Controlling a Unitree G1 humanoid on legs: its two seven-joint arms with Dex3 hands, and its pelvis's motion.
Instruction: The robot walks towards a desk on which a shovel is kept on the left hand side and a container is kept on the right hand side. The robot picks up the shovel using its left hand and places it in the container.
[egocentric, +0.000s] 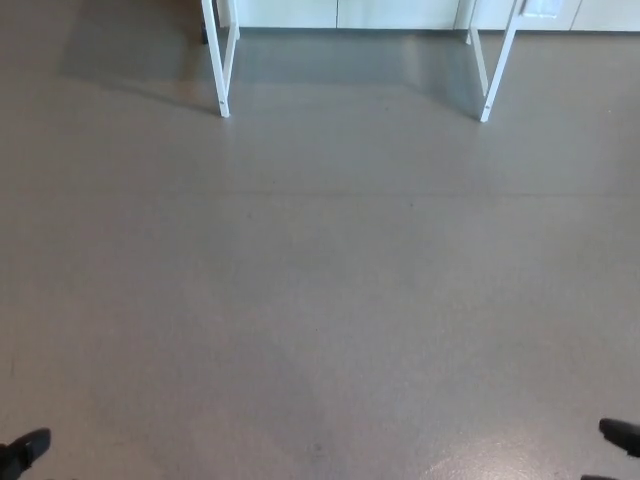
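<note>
Shovel and container were both outside the view, presumably on the tabletop above the white desk legs (222, 60); only grey floor (320, 300) lay before those legs; each robot hand, left (24, 450) and right (620, 434), showed merely a tip, so I cannot tell their state; walking seemed unfinished.

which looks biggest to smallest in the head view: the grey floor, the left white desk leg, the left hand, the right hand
1. grey floor, which fills nearly the whole view
2. left white desk leg
3. left hand and right hand: both only dark slivers at the bottom corners, too alike and too cut off to rank
</note>
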